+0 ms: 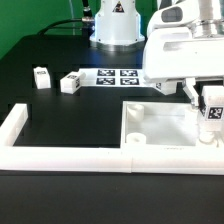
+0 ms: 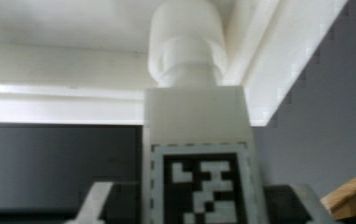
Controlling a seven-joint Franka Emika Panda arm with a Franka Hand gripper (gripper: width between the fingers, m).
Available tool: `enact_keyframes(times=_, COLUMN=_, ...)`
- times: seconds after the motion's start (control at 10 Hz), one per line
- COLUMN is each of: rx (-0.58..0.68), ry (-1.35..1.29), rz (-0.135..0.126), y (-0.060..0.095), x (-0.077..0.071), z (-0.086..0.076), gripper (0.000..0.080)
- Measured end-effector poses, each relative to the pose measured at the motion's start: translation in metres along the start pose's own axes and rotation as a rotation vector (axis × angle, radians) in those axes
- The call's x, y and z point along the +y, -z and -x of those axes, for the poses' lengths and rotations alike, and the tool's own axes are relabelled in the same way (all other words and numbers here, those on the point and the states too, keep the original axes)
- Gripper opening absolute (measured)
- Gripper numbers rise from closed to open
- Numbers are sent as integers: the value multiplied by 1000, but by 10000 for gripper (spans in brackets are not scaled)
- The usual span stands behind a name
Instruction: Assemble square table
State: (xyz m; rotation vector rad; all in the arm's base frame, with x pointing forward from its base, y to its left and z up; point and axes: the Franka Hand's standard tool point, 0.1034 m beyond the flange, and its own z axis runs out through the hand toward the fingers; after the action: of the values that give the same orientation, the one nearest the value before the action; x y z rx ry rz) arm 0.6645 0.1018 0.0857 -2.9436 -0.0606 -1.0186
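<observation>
The square tabletop slab lies flat against the corner of the white border wall. My gripper hangs over the slab's edge on the exterior view's right, shut on a white tagged leg. In the wrist view the leg stands between my two fingers, its tag facing the camera. Its round peg end points into the round socket in the slab's corner. Two more leg blocks lie loose on the black table at the exterior view's left.
The marker board lies flat behind the slab, near the robot's base. The low white border wall runs along the front and turns up at the exterior view's left.
</observation>
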Motion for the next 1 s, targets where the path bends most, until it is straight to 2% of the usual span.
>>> enact_keyframes(times=0.4, rx=-16, ry=4, rz=2, y=-11, x=-1, z=11, gripper=287)
enact_keyframes(times=0.9, rx=-12, ry=-3, rz=5, y=-14, x=-1, z=12, gripper=287)
enact_keyframes(times=1.0, rx=-12, ry=-3, rz=5, y=-14, x=-1, z=12, gripper=537)
